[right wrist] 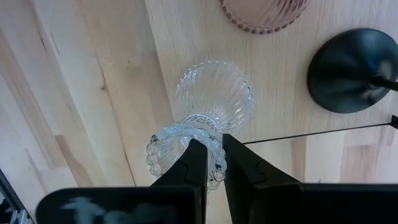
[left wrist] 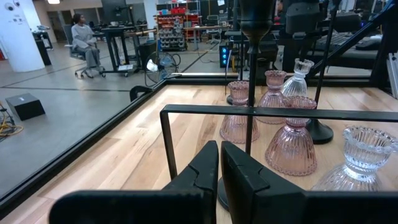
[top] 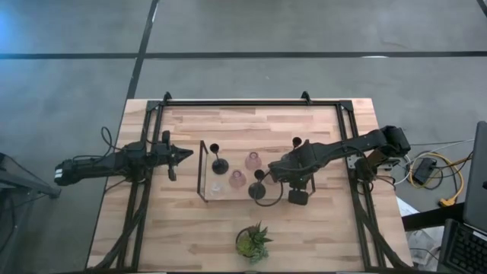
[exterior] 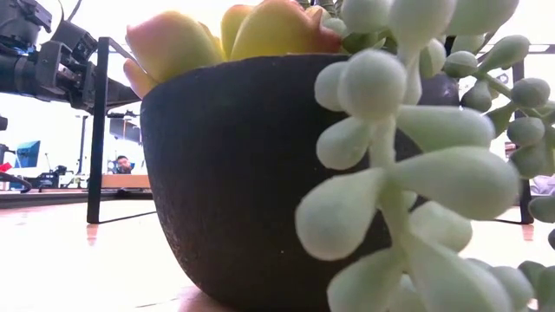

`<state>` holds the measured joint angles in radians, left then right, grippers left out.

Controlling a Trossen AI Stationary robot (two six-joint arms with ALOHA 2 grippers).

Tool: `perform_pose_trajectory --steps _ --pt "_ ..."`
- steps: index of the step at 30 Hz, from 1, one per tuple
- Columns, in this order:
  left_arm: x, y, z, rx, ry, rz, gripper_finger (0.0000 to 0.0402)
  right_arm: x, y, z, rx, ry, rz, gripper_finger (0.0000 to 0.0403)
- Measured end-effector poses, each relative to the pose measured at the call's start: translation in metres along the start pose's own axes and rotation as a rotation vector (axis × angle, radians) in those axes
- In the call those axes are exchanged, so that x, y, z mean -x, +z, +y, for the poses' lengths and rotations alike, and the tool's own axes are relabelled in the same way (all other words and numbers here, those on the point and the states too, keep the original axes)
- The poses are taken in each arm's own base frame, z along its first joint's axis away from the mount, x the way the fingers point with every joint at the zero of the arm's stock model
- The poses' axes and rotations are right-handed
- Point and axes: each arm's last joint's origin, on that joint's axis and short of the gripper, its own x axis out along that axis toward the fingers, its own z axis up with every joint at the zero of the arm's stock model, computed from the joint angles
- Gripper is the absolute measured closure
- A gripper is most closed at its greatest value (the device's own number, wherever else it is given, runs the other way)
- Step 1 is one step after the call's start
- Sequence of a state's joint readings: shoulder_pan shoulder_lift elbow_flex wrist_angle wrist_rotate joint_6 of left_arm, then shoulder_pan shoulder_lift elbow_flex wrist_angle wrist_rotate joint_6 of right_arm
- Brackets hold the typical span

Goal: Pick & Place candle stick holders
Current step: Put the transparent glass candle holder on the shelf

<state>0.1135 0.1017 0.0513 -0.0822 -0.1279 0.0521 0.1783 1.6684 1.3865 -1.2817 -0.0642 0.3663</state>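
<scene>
My right gripper (right wrist: 214, 163) reaches in from the table's right and is shut on a clear glass candle stick holder (right wrist: 211, 96) at the table's middle (top: 268, 177). Beside it stand a pink holder (right wrist: 261, 12) and a black holder's round base (right wrist: 348, 68). Three pink holders (top: 253, 160) (top: 237, 179), a clear one (top: 217, 189) and black stemmed ones (top: 221, 164) stand inside the black wire frame (top: 202, 171). My left gripper (top: 179, 156) is shut and empty, just left of the frame (left wrist: 249, 111). My right gripper holds the clear holder by its beaded top rim (right wrist: 214, 149), pinched between the two fingers; one finger seems to be inside the cup and one outside. The fingers come from above, pointing down. The ribbed foot (right wrist: 214, 93) is below; whether it rests on the wood, I cannot tell.
A potted green plant (top: 253, 242) stands near the table's front edge and fills the low view (exterior: 234, 173). The tray's thin wire (right wrist: 311, 134) runs close to the held holder. A person sits far off in the room (left wrist: 84, 40).
</scene>
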Motion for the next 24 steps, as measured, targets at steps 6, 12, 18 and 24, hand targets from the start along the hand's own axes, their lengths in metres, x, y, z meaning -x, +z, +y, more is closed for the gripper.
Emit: perform_pose_trajectory --steps 6,12,18,24 --pt "0.0 0.0 0.0 0.0 0.0 0.0 0.0378 -0.0001 -0.0001 0.0 0.0 0.0 0.001 0.0384" --pt "0.0 0.0 0.0 0.0 0.0 0.0 0.0378 -0.0003 0.0 -0.0001 0.004 -0.001 0.001 0.0384" --pt "0.0 0.0 0.0 0.0 0.0 0.0 0.0378 -0.0013 0.0001 -0.0007 0.002 -0.014 0.002 0.0355" --pt "0.0 0.0 0.0 0.0 0.0 0.0 0.0378 -0.003 0.0004 -0.0006 0.002 -0.02 0.003 0.0331"
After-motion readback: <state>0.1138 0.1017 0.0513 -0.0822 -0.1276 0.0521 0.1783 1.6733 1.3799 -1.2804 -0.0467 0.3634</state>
